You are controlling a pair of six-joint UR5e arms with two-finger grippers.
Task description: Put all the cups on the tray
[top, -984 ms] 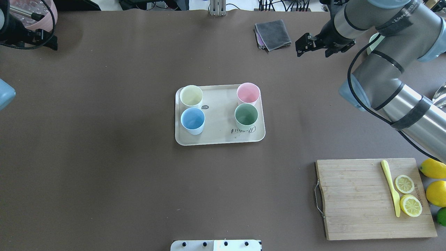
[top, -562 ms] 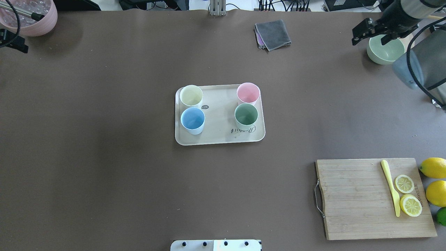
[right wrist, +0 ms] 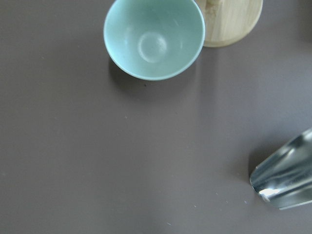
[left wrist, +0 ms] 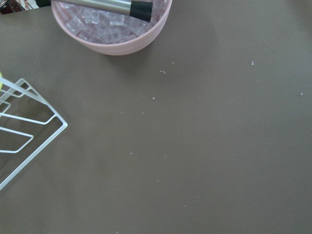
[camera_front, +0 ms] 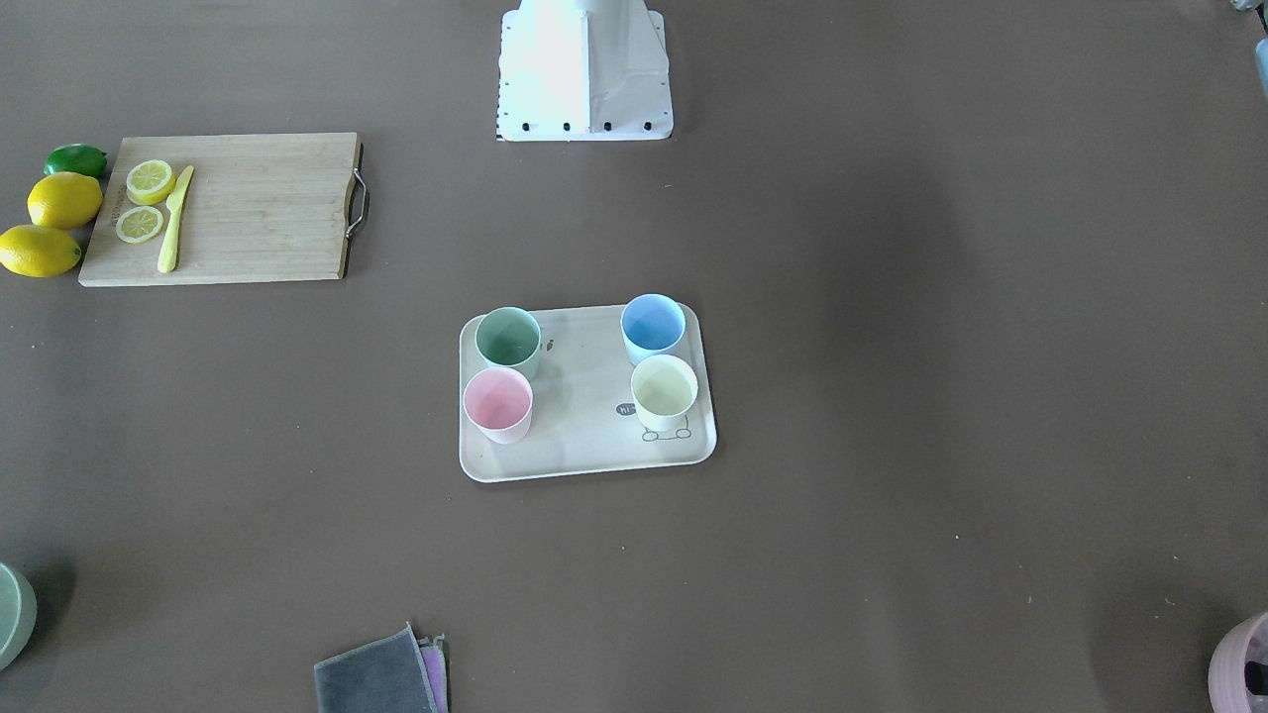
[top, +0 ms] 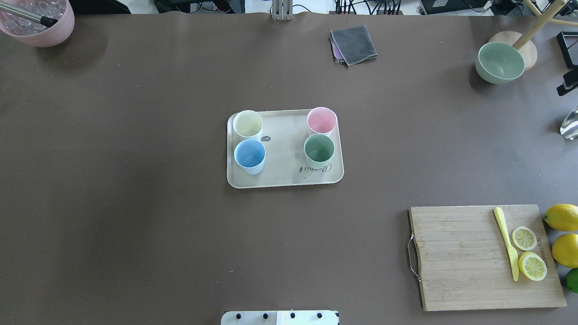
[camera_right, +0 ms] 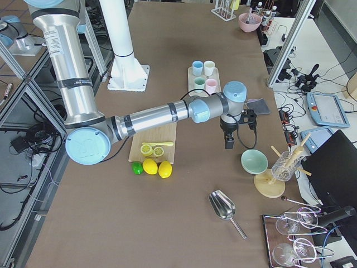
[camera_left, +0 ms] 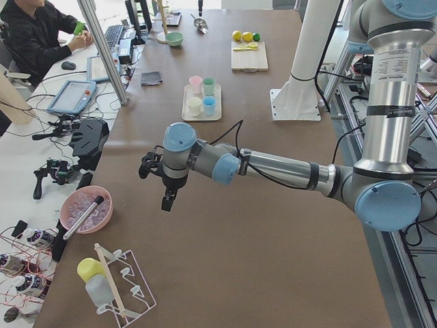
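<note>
On the tray (top: 284, 155), mid-table: four cups, all upright, mouths up, all inside the rim; one cream-yellow cup (top: 248, 123) at the far left corner, with one blue cup (top: 249, 155) just beside it on the robot's side; one pink cup (top: 321, 120) at the far right corner, with one green cup (top: 319, 149) just beside it, next to the script; two pairs well apart, bare tray between.

Left gripper (camera_left: 166, 199) hanging over bare table near one pink pot (camera_left: 85, 208) of ice, fingers pointing down, well apart from the tray; wide open, holding nothing. Right gripper (camera_right: 228, 142) hanging near one pale green bowl (top: 500, 62), likewise well apart from the tray; wide open and empty too.

Elsewhere: one wooden cutting board (top: 456, 257) bearing two lemon slices (top: 524, 238) and one yellow knife (top: 506, 241); beside it two whole lemons (top: 562, 217) and one lime (top: 572, 280); one folded grey cloth (top: 354, 43) by the far edge.
</note>
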